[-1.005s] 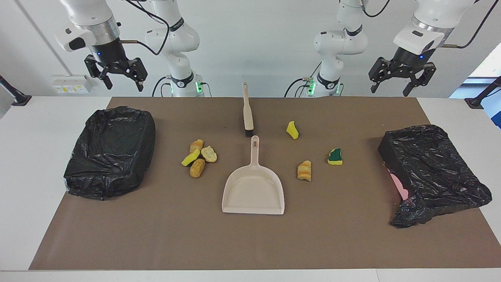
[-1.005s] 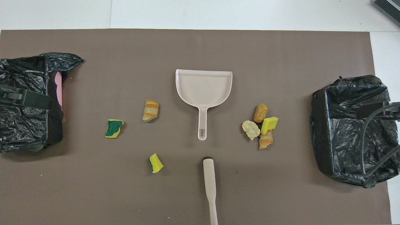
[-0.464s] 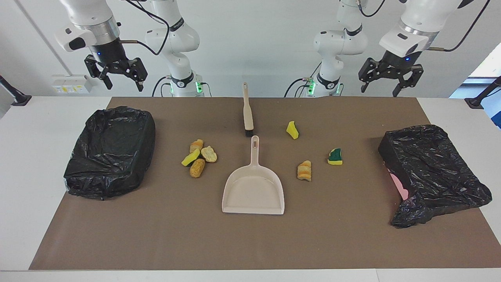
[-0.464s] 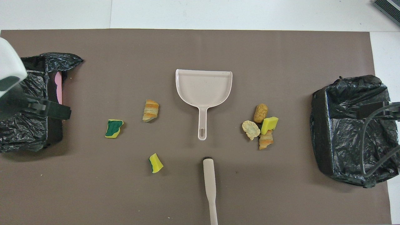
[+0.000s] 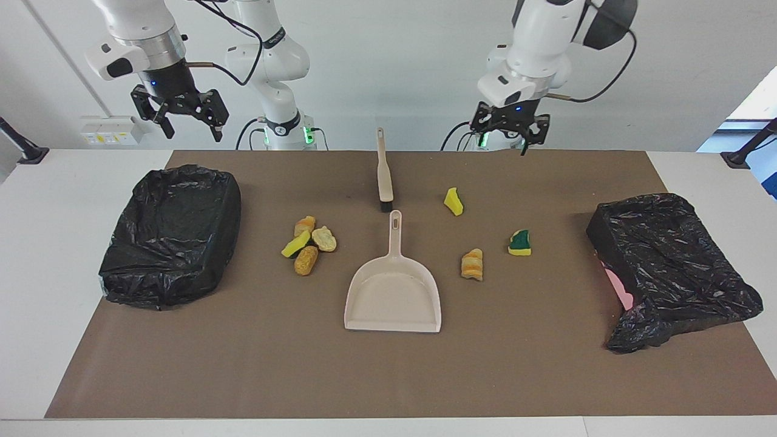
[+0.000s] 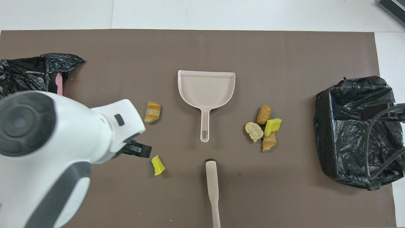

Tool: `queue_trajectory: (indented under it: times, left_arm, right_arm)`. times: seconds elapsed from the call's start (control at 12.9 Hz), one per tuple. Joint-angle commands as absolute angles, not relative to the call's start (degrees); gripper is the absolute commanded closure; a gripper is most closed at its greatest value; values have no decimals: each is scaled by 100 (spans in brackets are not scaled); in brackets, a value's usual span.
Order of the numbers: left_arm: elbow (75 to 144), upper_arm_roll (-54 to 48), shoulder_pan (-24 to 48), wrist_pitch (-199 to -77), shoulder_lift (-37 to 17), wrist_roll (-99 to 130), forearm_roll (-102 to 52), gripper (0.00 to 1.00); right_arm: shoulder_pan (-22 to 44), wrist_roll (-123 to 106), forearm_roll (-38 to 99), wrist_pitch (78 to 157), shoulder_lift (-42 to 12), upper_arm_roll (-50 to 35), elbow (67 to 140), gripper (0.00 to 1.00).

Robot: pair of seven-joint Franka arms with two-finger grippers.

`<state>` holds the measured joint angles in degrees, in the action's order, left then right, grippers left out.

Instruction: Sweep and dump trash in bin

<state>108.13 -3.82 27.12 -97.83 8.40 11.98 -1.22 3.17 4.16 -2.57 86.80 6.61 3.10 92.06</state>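
The trash lies on the brown mat: a cluster of several foam chunks [image 5: 308,243] [image 6: 264,128], a yellow wedge [image 5: 453,201] [image 6: 157,165], an orange-tan chunk [image 5: 472,264] [image 6: 152,111] and a green-topped sponge [image 5: 519,243]. The beige dustpan [image 5: 393,297] [image 6: 206,88] sits between them, its handle pointing at the brush [image 5: 383,173] [image 6: 212,183]. My left gripper [image 5: 504,144] [image 6: 139,149] hangs open and empty over the mat, near the yellow wedge. My right gripper [image 5: 189,130] waits open above the bin [image 5: 173,233] [image 6: 354,133] at its end.
A second black-bagged bin [image 5: 668,267] [image 6: 31,69], with pink showing at one side, stands at the left arm's end. In the overhead view the left arm's white body covers the green-topped sponge and most of that bin.
The left arm has swung from above its end's bin toward the table's middle, gripper still open. The right arm and all objects have stayed put.
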Motion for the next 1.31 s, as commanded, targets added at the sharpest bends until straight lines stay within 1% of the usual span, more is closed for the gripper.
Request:
queue_trajectory:
  times: [0.0, 0.23, 0.46, 0.62, 0.85, 1.01, 1.08, 1.24]
  left_arm:
    - [11802, -272, 3425, -10554, 1134, 2211, -97, 0]
    - [12382, -272, 4190, -11230, 1099, 3196, -236, 0]
    - [12866, -272, 5183, -12231, 625, 4356, -325, 0]
    - [13069, -281, 5675, -12664, 502, 4867, -378, 0]
    - [13376, -281, 6090, -12892, 475, 4948, -1096, 0]
    - [13430, -290, 6248, -12955, 448, 5044, -1309, 0]
    - [13491, -281, 6475, -12999, 274, 5202, -1344, 0]
    - [13474, -281, 6635, -13348, -86, 5492, -1345, 0]
  right_arm:
    - [255, 272, -220, 8719, 694, 290, 9237, 0]
    - [255, 272, -211, 8710, 694, 290, 9237, 0]
    - [246, 272, -220, 8719, 694, 290, 9237, 0]
    - [246, 272, -220, 8710, 694, 290, 9237, 0]
    - [255, 272, -220, 8719, 694, 290, 9237, 0]
    - [246, 272, -211, 8719, 694, 290, 9237, 0]
    - [255, 272, -220, 8719, 694, 290, 9237, 0]
    - [255, 272, -220, 8719, 694, 290, 9237, 0]
